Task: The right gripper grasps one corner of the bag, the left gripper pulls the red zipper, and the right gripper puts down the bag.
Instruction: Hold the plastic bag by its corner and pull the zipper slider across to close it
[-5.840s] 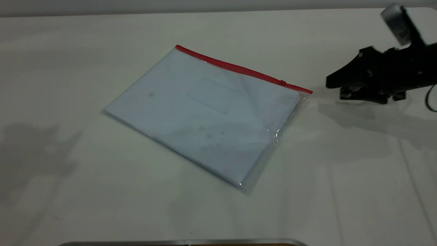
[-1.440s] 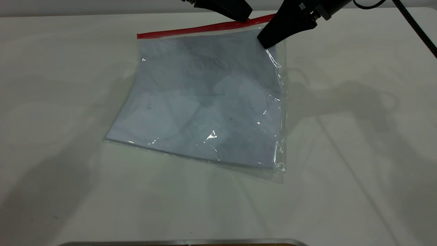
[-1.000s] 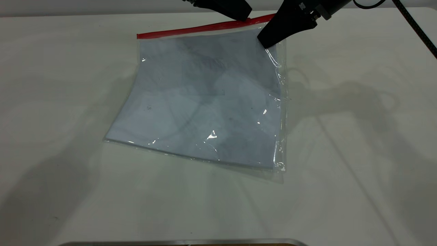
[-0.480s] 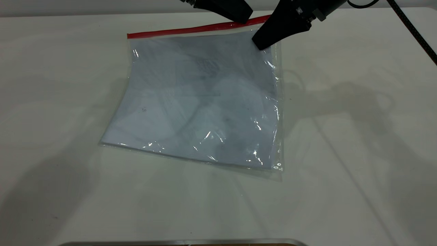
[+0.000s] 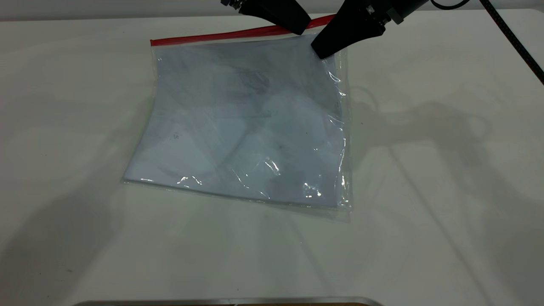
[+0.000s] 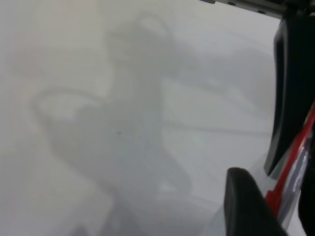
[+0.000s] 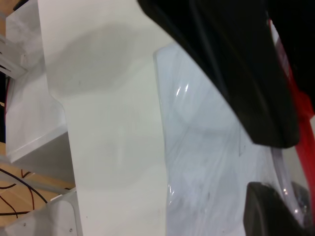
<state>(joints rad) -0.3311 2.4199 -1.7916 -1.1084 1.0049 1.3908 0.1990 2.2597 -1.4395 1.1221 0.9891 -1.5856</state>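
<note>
1. Bag, clear plastic with white sheets inside, lies on the white table, its far edge lifted high.
2. Right gripper is clamped on the bag's far corner, just beside the red zipper.
3. Left gripper is closing on the red zipper close to that same corner.
4. Faint label pocket on the bag carries smudged marks, unreadable.

both arms matte black; right claw tapered, small screws, braided black cable; left claw plain wedge.
</note>
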